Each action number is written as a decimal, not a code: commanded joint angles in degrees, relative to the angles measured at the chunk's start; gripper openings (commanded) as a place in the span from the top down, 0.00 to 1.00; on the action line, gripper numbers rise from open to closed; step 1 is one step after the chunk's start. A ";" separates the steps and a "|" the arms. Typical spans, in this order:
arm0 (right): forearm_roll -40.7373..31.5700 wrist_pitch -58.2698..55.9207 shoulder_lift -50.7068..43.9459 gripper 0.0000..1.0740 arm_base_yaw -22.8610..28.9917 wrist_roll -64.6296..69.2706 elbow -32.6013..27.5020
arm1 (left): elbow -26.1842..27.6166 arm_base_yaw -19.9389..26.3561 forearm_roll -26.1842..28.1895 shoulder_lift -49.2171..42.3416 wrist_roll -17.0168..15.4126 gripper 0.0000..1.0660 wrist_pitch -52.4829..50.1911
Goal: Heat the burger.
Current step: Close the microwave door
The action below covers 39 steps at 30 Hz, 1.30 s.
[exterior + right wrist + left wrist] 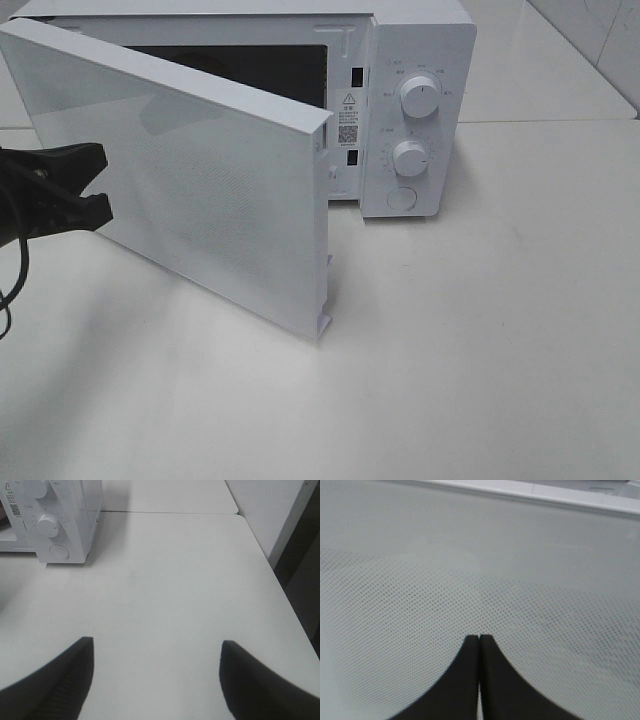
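A bit of the burger shows inside the microwave, at the left edge of the right wrist view. A white microwave (pixel 420 110) stands at the back of the table, its door (pixel 200 170) swung partly open towards the front left. The slice of dark cavity (pixel 260 70) seen over the door dimly shows something brown inside. My left gripper (pixel 100 183) is at the door's outer face near its left end. In the left wrist view its fingertips (pixel 479 637) are pressed together, close against the dotted door panel (pixel 470 555). My right gripper (pixel 156 650) is open over bare table to the right of the microwave (pixel 65 520), holding nothing.
Two knobs (pixel 418 97) and a round button (pixel 401 198) sit on the microwave's right panel. The white table (pixel 480 350) stretches in front and to the right. Its right edge (pixel 280 585) drops off beside a wall.
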State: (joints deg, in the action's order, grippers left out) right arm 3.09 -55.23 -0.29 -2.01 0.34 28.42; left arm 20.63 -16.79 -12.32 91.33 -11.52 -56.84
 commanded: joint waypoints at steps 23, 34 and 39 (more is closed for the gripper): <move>-0.29 0.17 -1.49 0.38 -0.46 0.06 -0.11 | 11.12 -10.54 8.71 7.51 1.26 1.00 3.61; -0.17 0.17 -1.49 0.38 -0.46 0.11 -0.11 | 17.65 -10.54 8.71 10.43 1.09 1.00 5.56; -0.17 0.17 -1.49 0.38 -0.46 0.11 -0.11 | 20.00 -11.52 8.88 11.75 0.92 1.00 6.59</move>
State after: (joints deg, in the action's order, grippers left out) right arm 3.09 -55.23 -0.29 -2.01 0.34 28.42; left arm 39.59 -27.62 -3.95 102.90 -10.14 -50.94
